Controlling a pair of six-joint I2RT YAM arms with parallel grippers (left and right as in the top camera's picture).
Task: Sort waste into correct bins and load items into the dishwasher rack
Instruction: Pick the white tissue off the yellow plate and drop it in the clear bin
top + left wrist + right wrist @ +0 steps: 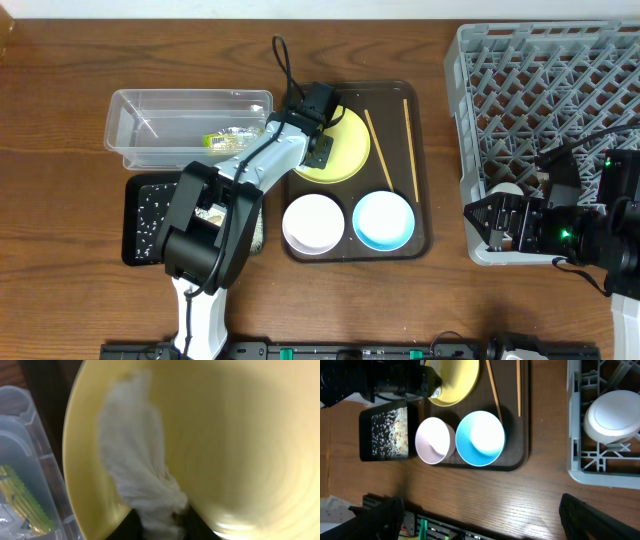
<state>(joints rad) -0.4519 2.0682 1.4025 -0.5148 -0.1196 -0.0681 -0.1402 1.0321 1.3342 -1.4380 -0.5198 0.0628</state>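
L gripper (159,527) is over the round yellow plate (348,150), at 10-11 o'clock on the dark brown serving tray (425,215). In the L wrist view its dark fingers pinch the low end of the crumpled white paper (135,455), which lies on the plate's left half.

Clear plastic rectangular tub (190,120) sits at 9 o'clock of the plate w/ the small green printed wrapper (232,140) inside. Shallow black rectangular tray (135,235) is just at 6 o'clock of the tub and holds whitish rice-like grains (387,430).

On the brown tray, small white bowl (313,222) is at 7 o'clock and small light-blue bowl (384,219) at 5 o'clock, side by side. Two thin wooden chopsticks (379,150) lie at 3 o'clock of the plate, apart from each other.

R gripper (487,515) hangs at the 7 o'clock corner of the large grey plastic lattice rack (560,60), fingers spread wide, nothing between them. A round white item (612,415) sits in that rack corner.
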